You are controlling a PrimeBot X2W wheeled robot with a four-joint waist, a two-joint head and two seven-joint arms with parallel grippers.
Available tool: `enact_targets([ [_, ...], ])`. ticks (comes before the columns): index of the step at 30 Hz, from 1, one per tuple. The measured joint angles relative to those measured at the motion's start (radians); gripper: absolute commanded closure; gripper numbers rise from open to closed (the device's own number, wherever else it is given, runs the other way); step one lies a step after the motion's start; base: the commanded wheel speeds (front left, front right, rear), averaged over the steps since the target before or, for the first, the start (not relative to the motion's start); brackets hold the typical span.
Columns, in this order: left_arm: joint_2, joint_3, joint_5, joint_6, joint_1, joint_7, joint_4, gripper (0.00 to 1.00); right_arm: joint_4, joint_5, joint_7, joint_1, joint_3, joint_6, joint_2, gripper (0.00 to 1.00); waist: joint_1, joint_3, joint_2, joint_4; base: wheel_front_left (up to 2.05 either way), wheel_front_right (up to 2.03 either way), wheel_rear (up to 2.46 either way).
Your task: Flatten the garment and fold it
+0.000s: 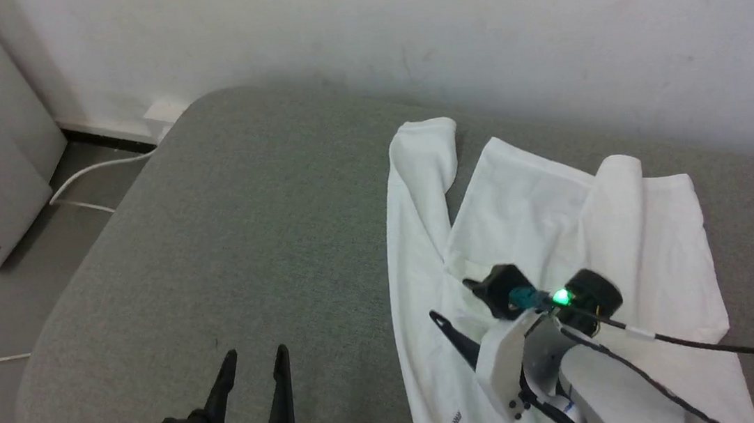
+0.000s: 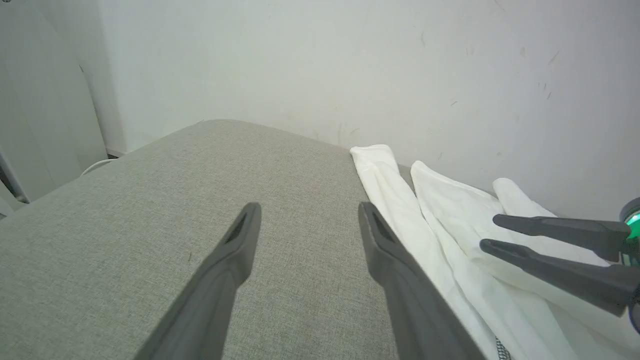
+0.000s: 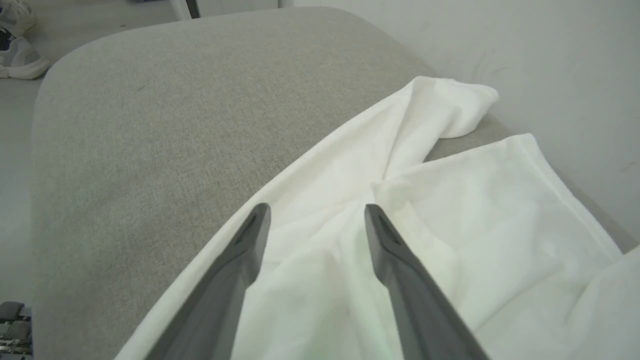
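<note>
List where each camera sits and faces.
Head view: high up, looking down at the grey cushion and garment; left gripper, right arm.
Left wrist view: low over the cushion, facing the wall; own open fingers.
Right wrist view: over the garment; own open fingers.
Shared: left wrist view catches the right gripper; all show the garment.

Grey fabric-covered pad (image 1: 247,239) with rounded corners, far edge against a white wall (image 1: 399,20), white garment (image 1: 539,222) lying rumpled on its right part, folds overlapping.
</note>
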Motion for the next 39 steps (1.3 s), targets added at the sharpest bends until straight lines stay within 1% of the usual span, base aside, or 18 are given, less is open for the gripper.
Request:
enact_targets([
  [2,0.003,0.005,0.0,0.002,0.0,0.0,-0.001,0.0,-0.021,0.028,-0.02,-0.019,-0.023,0.0,0.001,0.0,0.0,-0.008,0.0,-0.018,0.0,0.0,0.0],
  [6,0.009,0.015,-0.002,0.008,0.0,0.0,-0.008,0.0,-0.057,-0.001,-0.077,-0.066,-0.122,0.0,-0.007,0.0,0.0,-0.023,0.0,-0.062,0.0,0.0,0.0],
  [9,0.012,0.024,-0.008,0.008,-0.001,-0.001,-0.013,0.0,-0.108,-0.036,-0.12,-0.082,-0.214,0.0,-0.046,0.0,0.0,-0.031,0.0,-0.101,0.0,0.0,0.0],
  [12,0.012,0.031,-0.008,0.015,-0.017,-0.001,-0.016,0.0,-0.178,-0.049,-0.156,-0.067,-0.328,0.0,-0.093,0.0,0.0,-0.036,0.0,-0.142,0.0,0.0,0.0],
  [14,0.012,0.039,-0.009,0.016,-0.033,-0.001,-0.015,0.0,-0.24,-0.057,-0.175,-0.031,-0.404,0.0,-0.111,0.0,0.0,-0.037,0.0,-0.17,0.0,0.0,0.0],
  [17,0.013,0.05,-0.011,0.016,-0.055,-0.001,-0.013,0.0,-0.341,-0.058,-0.189,0.063,-0.508,0.0,-0.114,0.0,0.0,-0.036,0.0,-0.212,0.0,0.0,0.0],
  [22,0.034,0.063,-0.01,0.016,-0.109,0.002,0.03,0.0,-0.52,-0.056,-0.196,0.223,-0.646,0.0,-0.074,0.0,0.0,-0.019,0.0,-0.283,0.0,0.0,0.0],
  [26,0.077,0.066,-0.01,0.014,-0.192,0.05,0.074,0.0,-0.64,-0.054,-0.174,0.303,-0.716,0.0,-0.033,0.0,0.0,0.012,0.0,-0.339,0.0,0.0,0.0],
  [28,0.102,0.066,-0.016,-0.001,-0.251,0.099,0.099,0.0,-0.695,-0.05,-0.163,0.33,-0.74,0.0,-0.024,0.0,0.0,0.036,0.0,-0.362,0.0,0.0,0.0],
  [31,0.17,0.067,-0.027,-0.022,-0.372,0.179,0.138,0.0,-0.765,-0.044,-0.142,0.349,-0.766,0.0,-0.013,0.0,0.0,0.082,0.0,-0.392,0.0,0.0,0.0],
  [34,0.245,0.064,-0.041,-0.04,-0.511,0.283,0.19,0.0,-0.816,-0.038,-0.125,0.35,-0.774,-0.001,-0.009,0.0,0.0001,0.136,0.0,-0.42,0.0,0.0,0.0],
  [39,0.357,0.039,-0.107,-0.056,-0.74,0.486,0.318,0.0,-0.852,-0.029,-0.113,0.348,-0.77,-0.001,-0.006,0.0,0.0003,0.228,0.0,-0.469,0.0,0.0,0.0],
])
